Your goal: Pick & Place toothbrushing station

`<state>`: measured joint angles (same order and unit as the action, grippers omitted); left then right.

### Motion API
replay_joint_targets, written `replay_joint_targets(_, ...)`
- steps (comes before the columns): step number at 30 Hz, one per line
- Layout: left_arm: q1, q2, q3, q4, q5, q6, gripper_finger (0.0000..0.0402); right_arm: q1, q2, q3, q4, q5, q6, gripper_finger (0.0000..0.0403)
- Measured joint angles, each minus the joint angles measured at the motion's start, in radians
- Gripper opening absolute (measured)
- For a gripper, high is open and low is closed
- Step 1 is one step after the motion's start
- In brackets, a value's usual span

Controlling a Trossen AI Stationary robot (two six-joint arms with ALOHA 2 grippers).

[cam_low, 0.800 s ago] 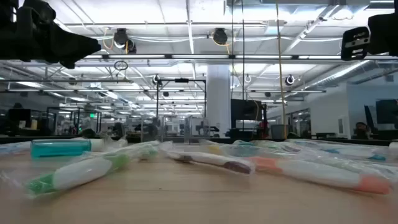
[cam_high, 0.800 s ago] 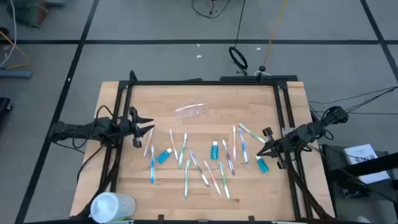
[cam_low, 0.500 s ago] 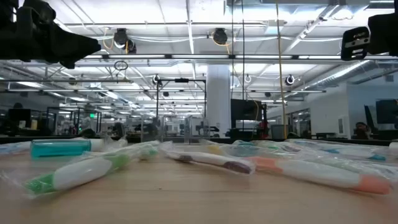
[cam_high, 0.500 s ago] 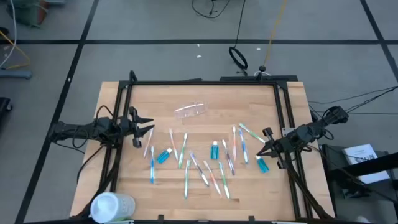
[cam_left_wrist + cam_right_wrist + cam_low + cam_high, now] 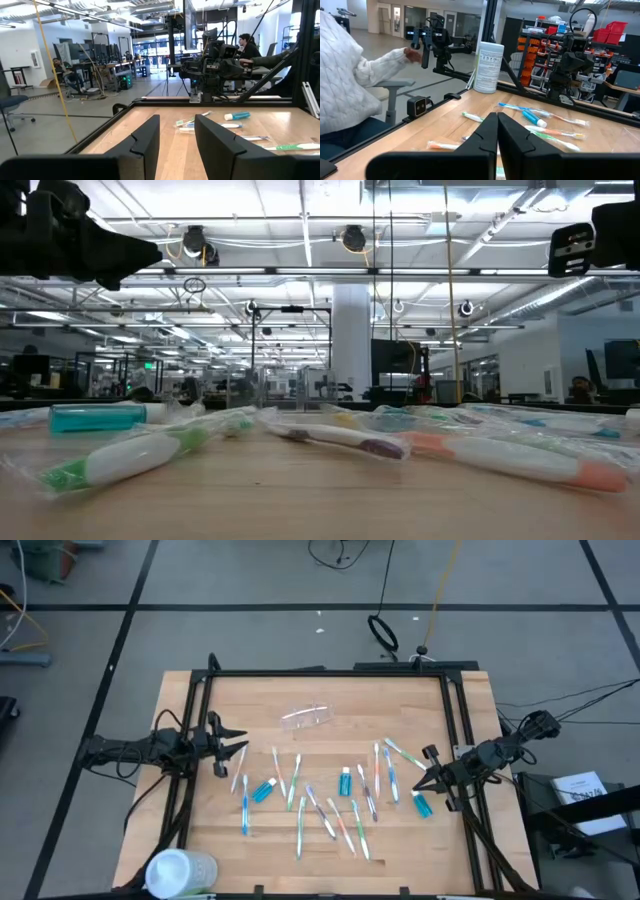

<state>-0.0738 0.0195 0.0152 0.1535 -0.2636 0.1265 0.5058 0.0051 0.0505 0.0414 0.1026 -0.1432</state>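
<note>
A small clear cup [image 5: 308, 718] lies on its side on the wooden table [image 5: 330, 690], toward the far edge. Several pastel toothbrushes [image 5: 330, 810] lie scattered flat across the table's middle, with teal toothpaste tubes [image 5: 263, 790] [image 5: 346, 780] [image 5: 422, 806] among them. My left gripper [image 5: 240, 740] is open and empty above the table's left side, left of the brushes; its gap shows in the left wrist view [image 5: 176, 135]. My right gripper [image 5: 417, 784] is shut and empty above the right side, beside the rightmost tube; its fingers show closed in the right wrist view [image 5: 497, 125].
A bigger white cylindrical container [image 5: 180, 870] lies at the near left corner. A black frame [image 5: 320, 673] runs around the table. A person in a white sleeve [image 5: 350, 75] sits at the table's near side. Bare wood lies along the far edge and at the near right.
</note>
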Motion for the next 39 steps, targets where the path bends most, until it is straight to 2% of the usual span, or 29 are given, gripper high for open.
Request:
replay_joint_targets(8,0.0,0.0,0.0,0.0,0.0,0.03,0.0127,0.0,0.0,0.0,0.0,0.0,0.0,0.0004)
replay_joint_targets(14,0.0,0.0,0.0,0.0,0.0,0.011,0.0127,0.0,0.0,0.0,0.066,0.002,-0.079,0.0004)
replay_joint_targets(19,0.0,0.0,0.0,0.033,0.0,-0.076,0.0127,0.0,0.0,0.0,0.132,0.003,-0.088,0.0004)
replay_joint_targets(24,0.0,0.0,0.0,0.056,0.0,-0.179,0.0127,0.0,0.0,0.0,0.178,0.033,-0.224,0.0003)
replay_joint_targets(26,0.0,0.0,0.0,0.046,0.001,-0.281,0.0127,-0.001,0.001,0.0,0.214,0.112,-0.346,0.0001)
replay_joint_targets(27,0.0,0.0,0.0,0.04,0.001,-0.33,0.0127,-0.003,0.003,0.0,0.251,0.189,-0.43,0.0001)
replay_joint_targets(29,0.0,0.0,0.0,0.03,-0.007,-0.378,0.0127,-0.011,0.01,0.0,0.374,0.399,-0.537,0.0001)
replay_joint_targets(32,0.001,0.0,0.0,0.021,-0.044,-0.392,0.0127,-0.039,0.021,-0.001,0.601,0.692,-0.515,0.0001)
replay_joint_targets(33,0.001,0.0,0.0,0.024,-0.06,-0.396,0.0127,-0.049,0.027,-0.001,0.635,0.738,-0.5,0.0001)
replay_joint_targets(37,0.003,0.0,0.009,0.035,-0.169,-0.416,0.0127,-0.095,0.07,0.001,0.636,0.734,-0.484,0.0)
replay_joint_targets(39,0.013,0.0,0.031,0.031,-0.232,-0.435,0.0127,-0.123,0.114,0.015,0.631,0.774,-0.448,0.0)
